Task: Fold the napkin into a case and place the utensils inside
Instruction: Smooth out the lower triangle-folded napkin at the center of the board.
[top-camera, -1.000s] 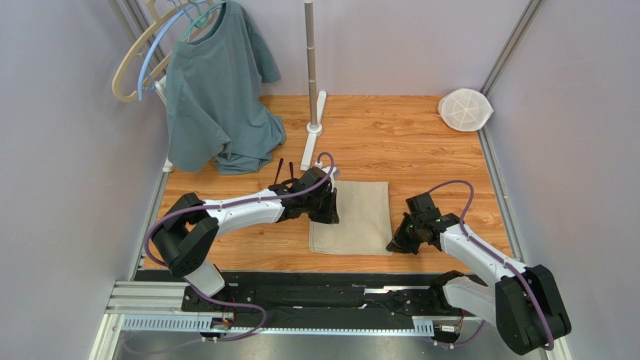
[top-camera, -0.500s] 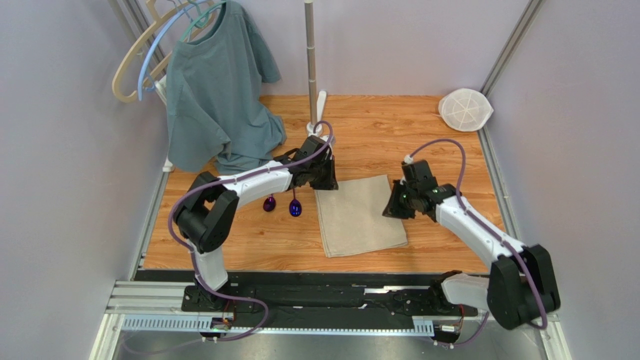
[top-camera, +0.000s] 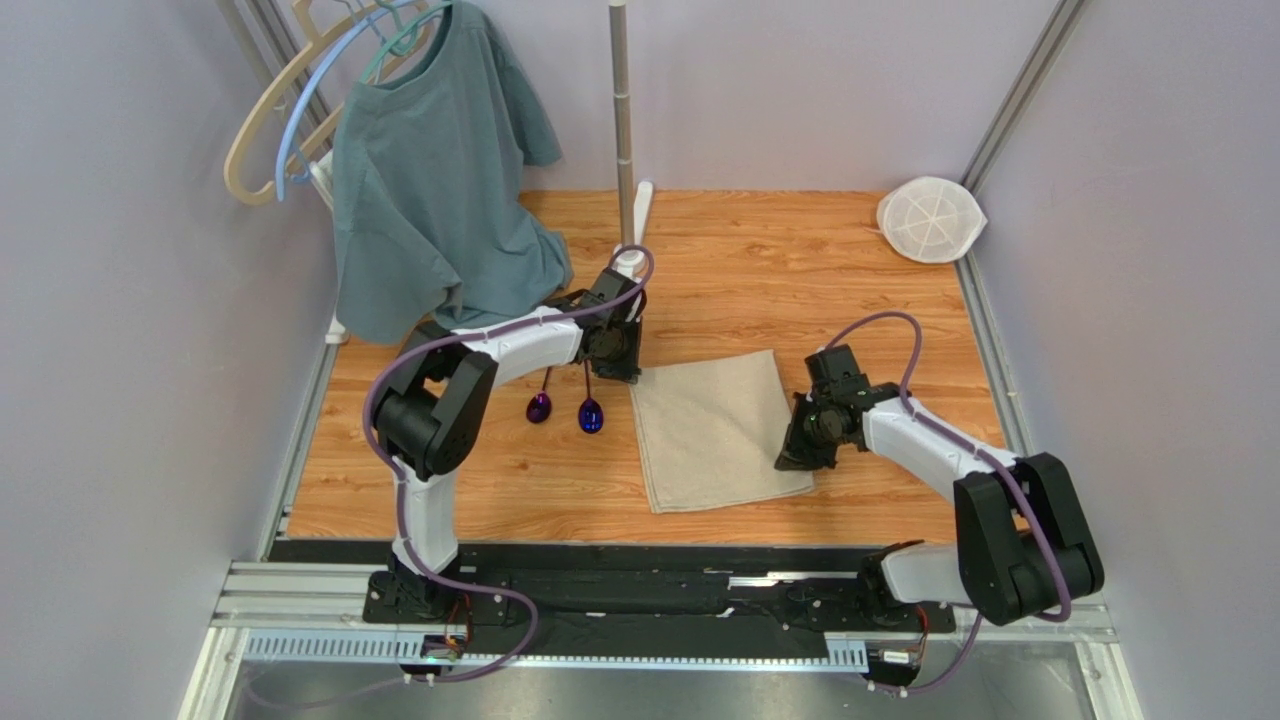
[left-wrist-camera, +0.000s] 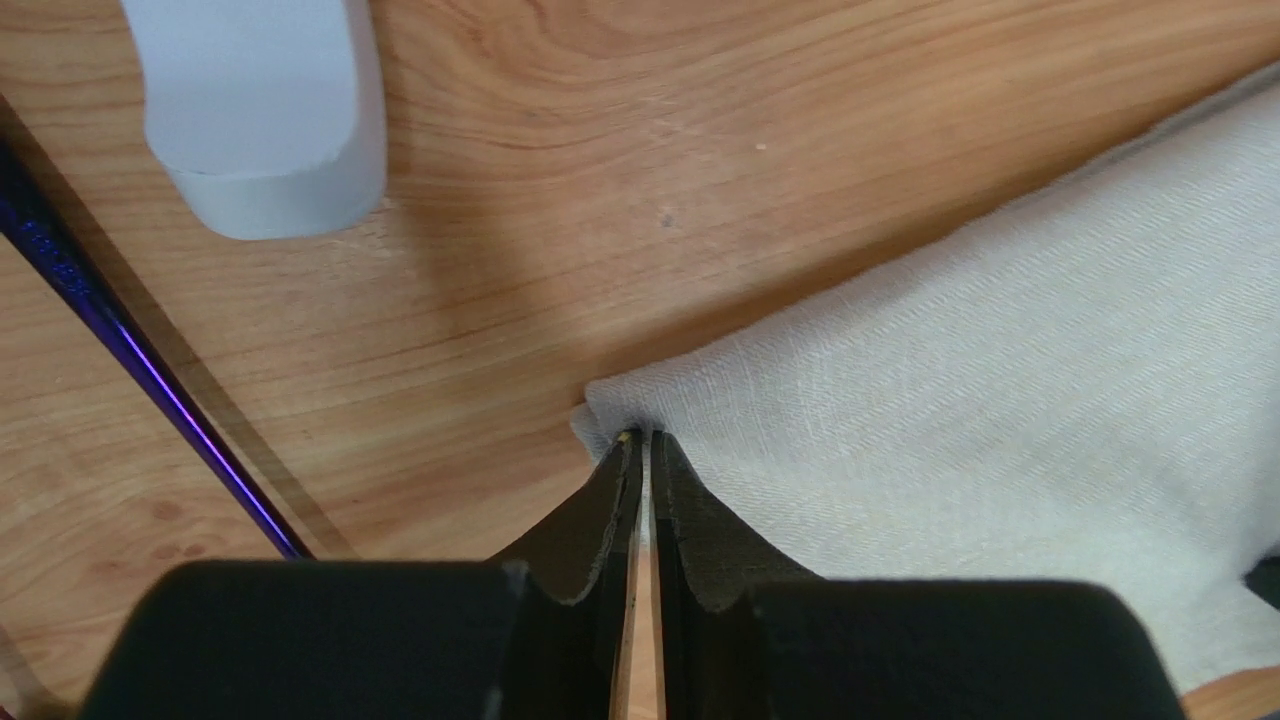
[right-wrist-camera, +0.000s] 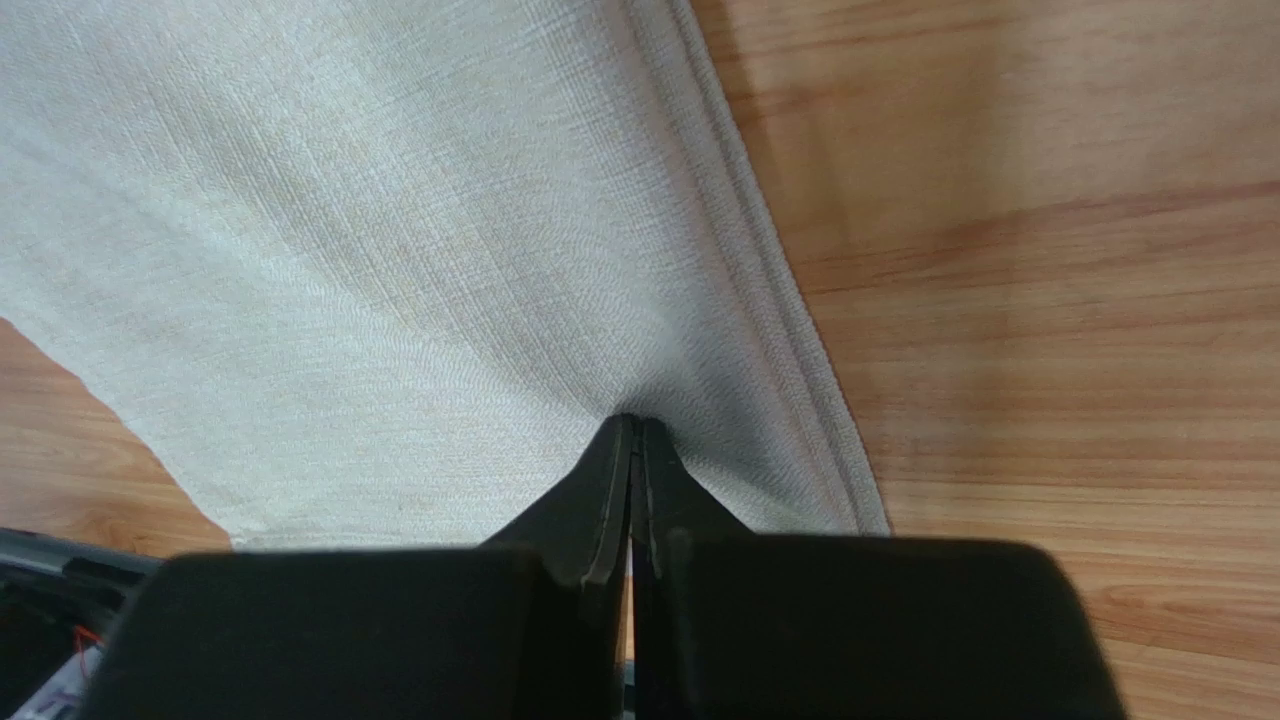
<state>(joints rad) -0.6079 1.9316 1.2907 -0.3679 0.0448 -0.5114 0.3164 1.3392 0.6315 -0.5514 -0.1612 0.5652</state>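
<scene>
**From above:** the beige napkin (top-camera: 718, 432) lies flat and slightly askew on the wooden table (top-camera: 842, 285), between the two arms. The left hand (top-camera: 622, 360) sits at its far left corner and the right hand (top-camera: 796, 447) at its right edge. Two purple-bowled spoons (top-camera: 591, 417) lie just left of the cloth, apart from it. A grey-green T-shirt (top-camera: 436, 195) hangs at the far left.

**Left wrist:** the left hand (left-wrist-camera: 646, 446) has its fingers pressed together, pinching the napkin (left-wrist-camera: 992, 390) at its corner, where the cloth puckers. A white stand foot (left-wrist-camera: 263, 113) rests nearby.

**Right wrist:** the right hand (right-wrist-camera: 633, 431) is closed tight on a pinch of napkin (right-wrist-camera: 376, 255) just inside the hemmed edge.
</scene>
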